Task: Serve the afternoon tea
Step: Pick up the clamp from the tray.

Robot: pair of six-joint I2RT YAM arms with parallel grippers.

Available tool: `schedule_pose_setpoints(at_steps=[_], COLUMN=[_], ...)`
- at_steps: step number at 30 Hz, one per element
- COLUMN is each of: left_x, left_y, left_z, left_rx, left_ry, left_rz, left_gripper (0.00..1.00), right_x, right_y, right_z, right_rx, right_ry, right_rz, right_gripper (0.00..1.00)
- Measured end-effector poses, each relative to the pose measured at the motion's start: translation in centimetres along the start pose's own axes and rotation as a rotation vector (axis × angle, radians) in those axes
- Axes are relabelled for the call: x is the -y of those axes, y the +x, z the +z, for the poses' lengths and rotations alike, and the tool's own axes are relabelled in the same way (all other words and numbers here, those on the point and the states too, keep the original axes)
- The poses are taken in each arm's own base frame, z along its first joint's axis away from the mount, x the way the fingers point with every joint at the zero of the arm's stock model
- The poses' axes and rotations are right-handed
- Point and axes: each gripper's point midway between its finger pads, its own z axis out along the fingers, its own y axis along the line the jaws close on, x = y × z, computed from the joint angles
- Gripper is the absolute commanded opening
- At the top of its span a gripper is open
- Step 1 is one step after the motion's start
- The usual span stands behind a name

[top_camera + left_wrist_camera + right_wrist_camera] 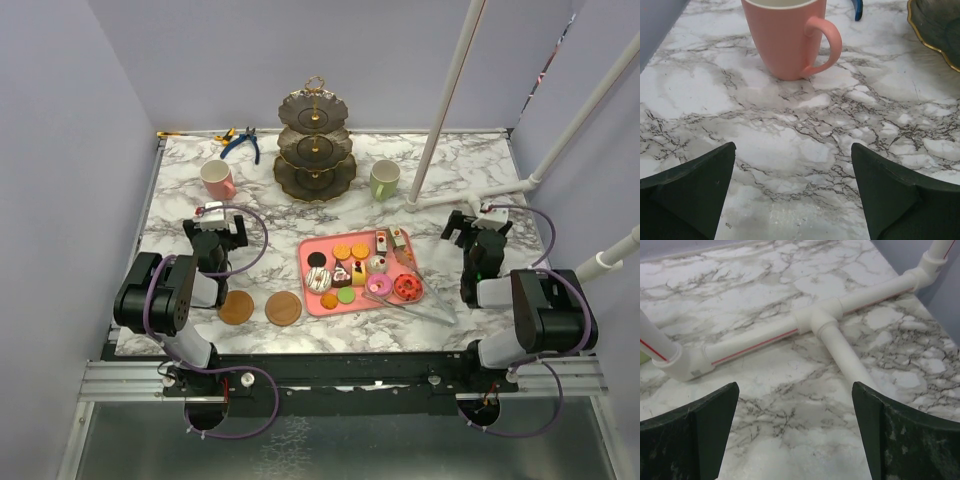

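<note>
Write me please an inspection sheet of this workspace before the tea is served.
Surface: marble-pattern table, no spill seen.
Job's things: three-tier stand at back centre, tiers look empty; pink mug left of it, green mug right; toy pastries on the pink tray; two coasters bare at the front.
Clutter: blue-handled pliers at back left.
Grippers: left tool open, empty, facing the pink mug; right tool open, empty, facing the white pipe frame.
Cables: purple cables loop along both arms.
Surroundings: white pipe frame at right; lilac walls.

Robot lab cell — lilac enclosure walls [60, 150], marble-print tabletop [460, 170], aluminium rail [330, 380].
</note>
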Motion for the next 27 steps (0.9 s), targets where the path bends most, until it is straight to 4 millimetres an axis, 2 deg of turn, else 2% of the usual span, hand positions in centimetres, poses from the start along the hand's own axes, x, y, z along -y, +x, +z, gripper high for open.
schedule_pose_setpoints(at_steps=[1,3,5,8,11,14,18,20,24,27], left_x=[0.0,0.1,0.4,0.7,1.3,2.1,3.6,4.1,4.6,4.9], left_y=[0.3,0.3,-1.4,-4.7,-7.6,-9.6,-11.4,-11.4,-10.9,-10.3], left_z=[0.0,0.4,1.4,2.3,2.5,2.7,2.6,2.4,1.7,1.0], left_rx=[-0.018,-0.05,-0.054,-0.022,-0.016,-0.044,-0.104,-0.144,-0.24,-0.297], left_ry=[0.0,-0.001,0.002,0.012,0.043,0.086,0.173,0.204,0.254,0.282], left_rz=[0.004,0.01,0.013,0.013,0.027,0.037,0.054,0.064,0.093,0.104], left_gripper=[0.99,0.99,0.99,0.99,0.99,0.99,0.99,0.99,0.99,0.99], right_x=[0.0,-0.1,-0.6,-1.1,-1.8,-3.0,-4.9,-6.6,-9.9,-11.3], right_y=[-0.1,-1.8,-5.0,-9.2,-11.0,-11.3,-10.7,-9.6,-6.6,-4.9], right_z=[0.1,1.0,1.8,1.3,0.2,0.5,0.6,-0.7,-4.9,-7.0], right_rx=[-0.017,-0.027,-0.004,0.048,0.04,-0.064,-0.208,-0.273,-0.402,-0.477], right_ry=[0.005,0.012,0.01,0.0,-0.013,-0.035,-0.072,-0.108,-0.2,-0.237], right_rz=[-0.003,0.004,0.038,0.128,0.267,0.359,0.356,0.328,0.252,0.2], right_gripper=[1.0,1.0,1.0,1.0,1.0,1.0,0.98,0.95,0.86,0.8])
